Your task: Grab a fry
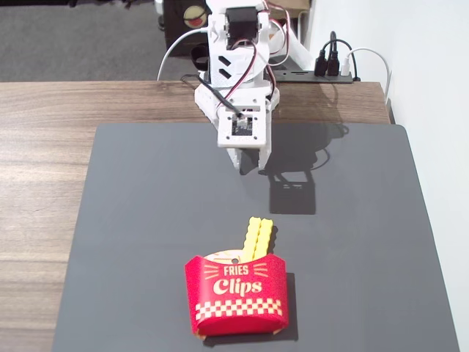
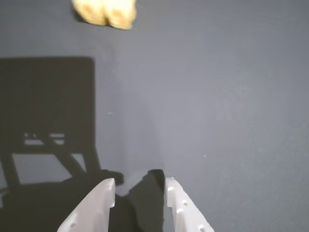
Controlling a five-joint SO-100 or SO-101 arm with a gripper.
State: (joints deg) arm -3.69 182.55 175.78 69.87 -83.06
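Two bright-yellow crinkle-cut fries stand side by side in a red "FRIES Clips" carton that lies on the dark grey mat near its front. Their tips show blurred at the top of the wrist view. My white gripper hangs above the far part of the mat, well behind the fries and touching nothing. In the wrist view the gripper has its two white fingers apart with only mat and shadow between them. It is open and empty.
The grey mat lies on a wooden table. The arm's base, cables and a power strip sit at the table's back edge. A white wall runs along the right. The arm's shadow falls on the mat.
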